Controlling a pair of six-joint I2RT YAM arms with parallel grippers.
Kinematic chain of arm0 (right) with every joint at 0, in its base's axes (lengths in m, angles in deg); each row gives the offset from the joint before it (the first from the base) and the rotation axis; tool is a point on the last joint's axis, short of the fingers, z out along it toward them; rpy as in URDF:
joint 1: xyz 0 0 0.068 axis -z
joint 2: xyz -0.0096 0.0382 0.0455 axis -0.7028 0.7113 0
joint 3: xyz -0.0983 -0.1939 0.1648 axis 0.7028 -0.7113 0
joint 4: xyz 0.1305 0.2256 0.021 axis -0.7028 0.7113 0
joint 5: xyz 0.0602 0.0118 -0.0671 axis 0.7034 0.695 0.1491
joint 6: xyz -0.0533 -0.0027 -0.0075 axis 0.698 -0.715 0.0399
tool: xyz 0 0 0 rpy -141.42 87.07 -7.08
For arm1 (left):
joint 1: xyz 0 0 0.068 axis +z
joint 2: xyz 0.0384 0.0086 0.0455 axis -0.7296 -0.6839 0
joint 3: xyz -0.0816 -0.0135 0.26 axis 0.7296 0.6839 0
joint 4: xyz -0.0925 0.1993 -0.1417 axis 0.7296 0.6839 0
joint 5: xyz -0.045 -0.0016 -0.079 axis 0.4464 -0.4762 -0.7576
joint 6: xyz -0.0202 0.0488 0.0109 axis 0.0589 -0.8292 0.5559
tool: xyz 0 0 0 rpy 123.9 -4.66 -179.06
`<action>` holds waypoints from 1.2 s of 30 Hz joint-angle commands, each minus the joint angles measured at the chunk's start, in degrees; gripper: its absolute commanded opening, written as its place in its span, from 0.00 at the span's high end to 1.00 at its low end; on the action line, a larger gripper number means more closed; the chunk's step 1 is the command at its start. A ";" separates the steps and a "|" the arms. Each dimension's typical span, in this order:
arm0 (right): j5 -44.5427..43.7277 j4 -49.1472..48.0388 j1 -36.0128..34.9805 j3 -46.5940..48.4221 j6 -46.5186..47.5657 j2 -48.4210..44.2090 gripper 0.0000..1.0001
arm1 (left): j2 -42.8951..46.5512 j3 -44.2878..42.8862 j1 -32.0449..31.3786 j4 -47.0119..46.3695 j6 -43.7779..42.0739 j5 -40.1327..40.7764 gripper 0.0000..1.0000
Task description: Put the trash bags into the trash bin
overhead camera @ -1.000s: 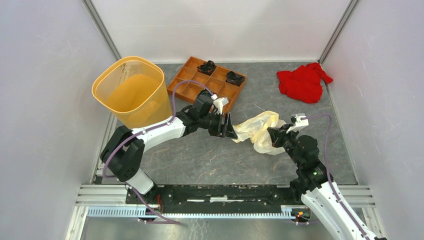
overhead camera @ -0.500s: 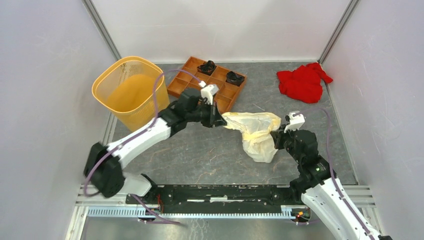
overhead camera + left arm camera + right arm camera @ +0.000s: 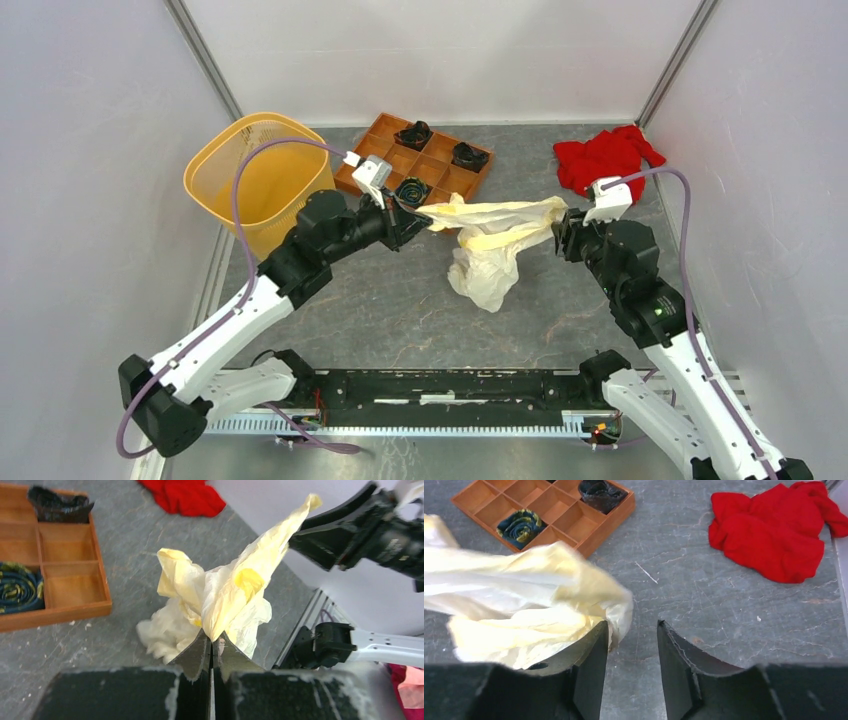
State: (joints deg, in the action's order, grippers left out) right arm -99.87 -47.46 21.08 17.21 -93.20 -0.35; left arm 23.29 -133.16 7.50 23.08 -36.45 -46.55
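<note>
Left gripper (image 3: 211, 644) tight on trash bag (image 3: 225, 595); right gripper (image 3: 631, 632) ajar, bag against one finger.

The trash bin (image 3: 258, 180) stands at the far left of the counter (image 3: 400, 310), with the tray (image 3: 437, 165) just to its right along the back and the cloth (image 3: 603, 165) in the far right corner. The trash bag (image 3: 490, 240) hangs over mid-counter in front of the tray, strung between the left claw (image 3: 415, 222) and the right claw (image 3: 560, 238), wholly outside the bin.
</note>
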 commanded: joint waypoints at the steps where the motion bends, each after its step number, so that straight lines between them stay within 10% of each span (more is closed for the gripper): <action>1: 5.45 2.03 0.09 -0.27 -3.65 -0.61 0.49 | -3.40 -2.05 0.14 1.60 -3.49 3.05 0.98; 7: 26.05 -5.67 0.09 -8.16 -6.12 -4.10 0.19 | -4.21 -2.53 0.14 2.48 -2.23 2.91 0.98; 21: 8.35 -7.42 0.04 -1.83 -16.35 5.88 0.05 | -3.84 -2.97 0.04 2.70 -1.93 0.99 0.98; 27: 4.85 -13.98 0.10 -10.66 -21.42 6.48 0.13 | -2.93 -2.72 0.11 2.70 -2.17 2.17 0.98; 33: 2.65 -15.43 0.06 -14.12 -14.54 7.59 0.74 | -3.43 -2.82 0.07 5.74 -0.52 7.35 0.98; 36: 2.32 -9.46 0.09 -12.67 -9.26 9.40 0.82 | -4.86 -6.34 0.06 13.87 1.35 13.37 0.98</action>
State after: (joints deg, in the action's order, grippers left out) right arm -95.11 -59.11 21.15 2.33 -108.98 7.72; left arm 18.98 -134.03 7.50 29.48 -36.27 -41.00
